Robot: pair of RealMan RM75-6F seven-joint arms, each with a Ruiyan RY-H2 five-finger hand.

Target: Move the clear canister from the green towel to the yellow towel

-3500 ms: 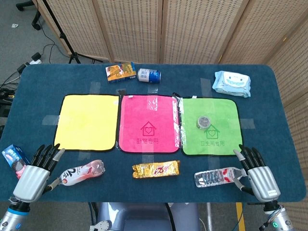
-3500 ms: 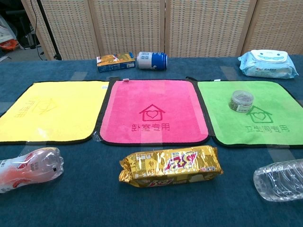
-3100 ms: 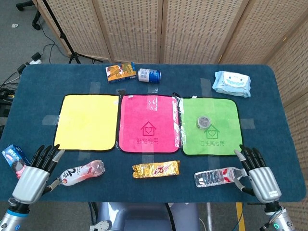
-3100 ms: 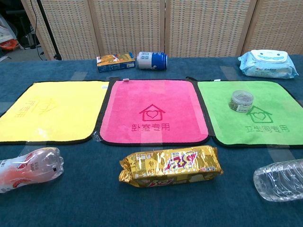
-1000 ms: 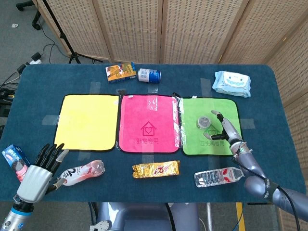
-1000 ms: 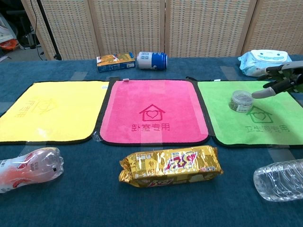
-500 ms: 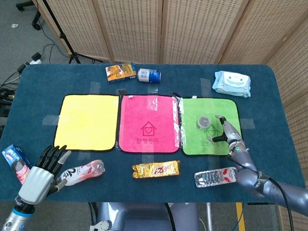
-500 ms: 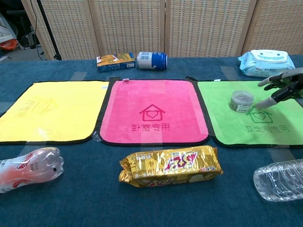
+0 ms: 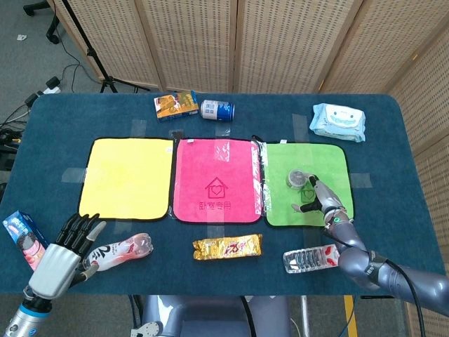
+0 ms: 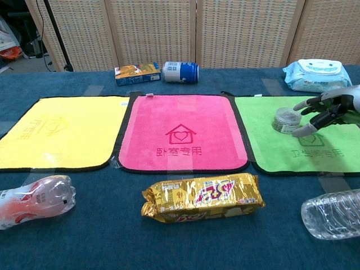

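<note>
Pink towel point(image 9: 217, 181) between green towel point(image 9: 330, 207) and yellow towel point(image 9: 128, 177).

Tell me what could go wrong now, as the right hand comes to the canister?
The right hand is beside the canister with fingers apart, not yet holding it. The canister is small, so the fingers might push it over or slide it off the green towel. On the way to the yellow towel, a weak grip might drop it.
</note>
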